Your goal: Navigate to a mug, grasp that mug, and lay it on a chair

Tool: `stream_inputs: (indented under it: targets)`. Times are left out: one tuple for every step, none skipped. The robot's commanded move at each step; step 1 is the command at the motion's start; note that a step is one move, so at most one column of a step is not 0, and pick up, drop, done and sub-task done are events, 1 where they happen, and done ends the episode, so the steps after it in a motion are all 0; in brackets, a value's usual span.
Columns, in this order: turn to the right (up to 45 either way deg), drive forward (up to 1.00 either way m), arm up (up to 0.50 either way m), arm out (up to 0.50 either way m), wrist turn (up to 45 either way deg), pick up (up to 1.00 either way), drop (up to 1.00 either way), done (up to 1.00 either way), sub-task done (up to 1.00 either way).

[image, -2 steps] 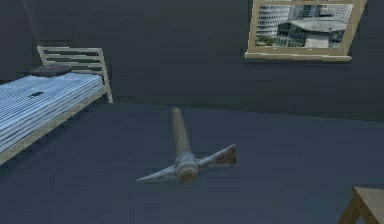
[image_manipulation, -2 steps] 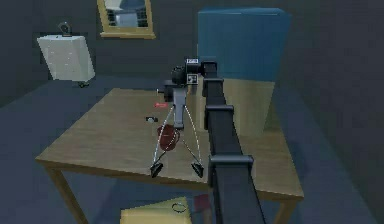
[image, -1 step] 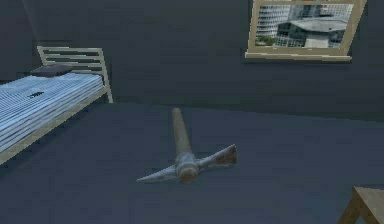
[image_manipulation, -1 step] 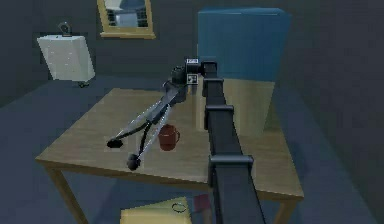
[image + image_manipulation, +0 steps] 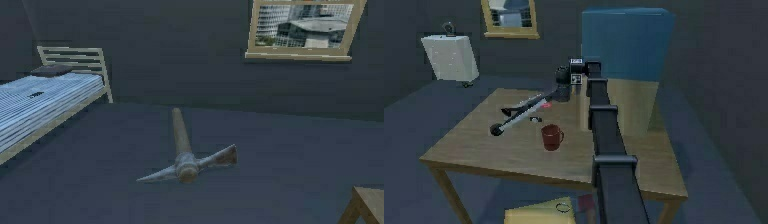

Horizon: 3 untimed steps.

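Reaching out across the table (image 5: 474, 150), the arm (image 5: 609, 140) puts the claw (image 5: 512, 118) low, its thin fingers slanting down and to the left, close by the mug (image 5: 551, 137). The red-brown mug stands upright near the table's middle, just left of the arm, which probably explains the low reach. The claw is spread, and it holds nothing. A blue box (image 5: 624, 40) stands at the table's far side.
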Motion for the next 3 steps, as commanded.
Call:
stream_inputs:
  targets:
    - [0.0,0.00,0.00,0.00,45.0,0.00,0.00,0.00,0.00]
    - [0.0,0.00,0.00,0.00,21.0,0.00,0.00,0.00,0.00]
    - [0.0,0.00,-0.30,0.00,0.0,0.00,0.00,0.00,0.00]
